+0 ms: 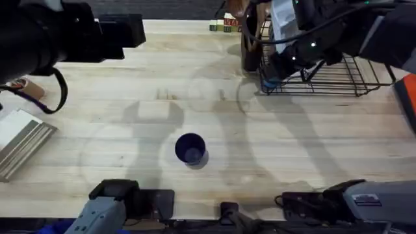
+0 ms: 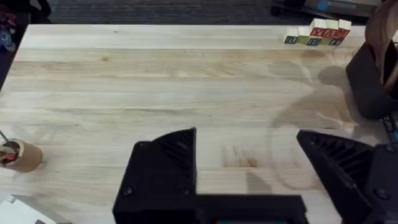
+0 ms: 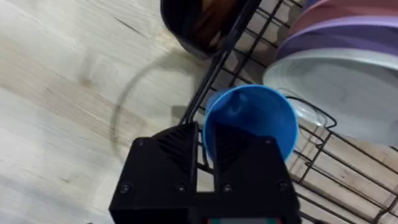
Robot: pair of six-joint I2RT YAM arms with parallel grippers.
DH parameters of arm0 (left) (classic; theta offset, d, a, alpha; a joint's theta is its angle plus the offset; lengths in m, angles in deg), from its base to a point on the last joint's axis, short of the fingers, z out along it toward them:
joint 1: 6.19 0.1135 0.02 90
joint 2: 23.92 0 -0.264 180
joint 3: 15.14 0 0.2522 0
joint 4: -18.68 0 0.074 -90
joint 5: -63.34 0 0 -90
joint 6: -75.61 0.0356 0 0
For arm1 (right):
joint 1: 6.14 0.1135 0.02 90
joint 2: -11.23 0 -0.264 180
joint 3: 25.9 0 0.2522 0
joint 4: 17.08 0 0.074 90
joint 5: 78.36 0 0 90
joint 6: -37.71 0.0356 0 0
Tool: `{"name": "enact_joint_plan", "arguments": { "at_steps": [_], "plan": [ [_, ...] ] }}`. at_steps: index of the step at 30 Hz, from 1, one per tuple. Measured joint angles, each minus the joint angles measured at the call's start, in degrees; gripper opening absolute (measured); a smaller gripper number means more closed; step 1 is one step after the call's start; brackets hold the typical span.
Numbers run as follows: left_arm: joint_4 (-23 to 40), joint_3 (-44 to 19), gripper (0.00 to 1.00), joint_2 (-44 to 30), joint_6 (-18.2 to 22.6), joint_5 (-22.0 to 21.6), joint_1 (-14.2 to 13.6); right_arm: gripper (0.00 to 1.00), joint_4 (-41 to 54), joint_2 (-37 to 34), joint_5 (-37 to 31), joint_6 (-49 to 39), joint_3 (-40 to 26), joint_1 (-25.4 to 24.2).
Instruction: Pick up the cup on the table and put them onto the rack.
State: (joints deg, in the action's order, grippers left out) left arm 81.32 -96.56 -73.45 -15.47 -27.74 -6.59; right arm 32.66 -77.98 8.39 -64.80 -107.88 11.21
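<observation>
The navy cup point(image 1: 191, 149) stands at lower centre of the overhead tabletop point(image 1: 130, 78); the rack point(image 1: 338, 81) sits upper right. In the left wrist view, the left claw point(image 2: 249, 165) is released. In the right wrist view, the right claw point(image 3: 205, 162) is letting go of the sky-blue cup point(image 3: 252, 121) on the rack point(image 3: 261, 37).

The rack point(image 1: 338, 78), toward one o'clock on the table point(image 1: 130, 78), is largely covered by the right arm, and its plates cannot be made out from overhead. The sky-blue cup point(image 3: 249, 118) is partly hidden behind the right gripper point(image 3: 205, 152). A grey object point(image 1: 19, 140) at nine o'clock is cut off by the edge.
</observation>
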Motion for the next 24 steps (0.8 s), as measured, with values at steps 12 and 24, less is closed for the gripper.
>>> {"name": "enact_joint_plan", "arguments": {
  "at_steps": [12,24],
  "plan": [
    [0.0,0.0,0.993,0.0,0.0,0.0,0.0,0.224,-0.04,0.0,-0.22,0.0,0.0,0.0],
    [0.0,0.0,0.993,0.0,0.0,0.0,0.0,0.284,0.04,0.0,-0.39,0.0,-1.45,0.0]
  ]
}}
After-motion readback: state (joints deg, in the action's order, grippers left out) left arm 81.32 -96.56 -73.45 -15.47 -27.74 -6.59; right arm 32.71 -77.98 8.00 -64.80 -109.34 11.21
